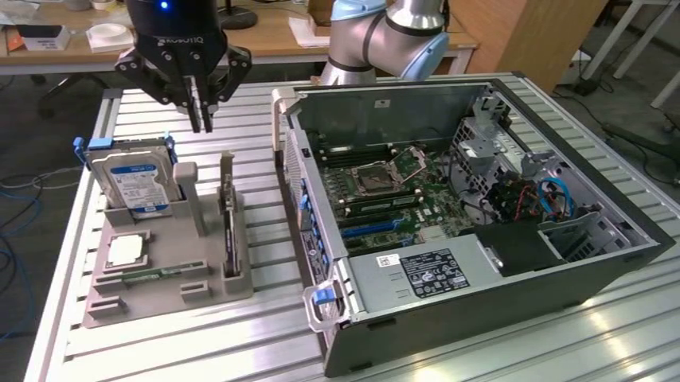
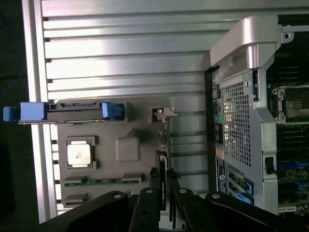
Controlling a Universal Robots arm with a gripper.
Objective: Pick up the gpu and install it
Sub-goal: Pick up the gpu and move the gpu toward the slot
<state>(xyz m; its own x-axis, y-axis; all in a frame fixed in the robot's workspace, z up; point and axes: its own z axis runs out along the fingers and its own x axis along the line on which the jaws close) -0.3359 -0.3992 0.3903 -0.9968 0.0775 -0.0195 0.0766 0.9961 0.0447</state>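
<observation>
Claw [image 1: 200, 122] hovers over upright gpu [image 1: 229, 223], not touching

The counter [image 1: 159, 350] is a top of long silvery aluminium slats with dark grooves between them (light glares off the slats at the exterior view's lower right). Two things stand directly on it. A grey moulded holder [image 1: 175, 239] sits toward the exterior view's left, and a black computer case [image 1: 478, 306], lying open on its side, toward the right. A strip of bare slats separates them.
</observation>
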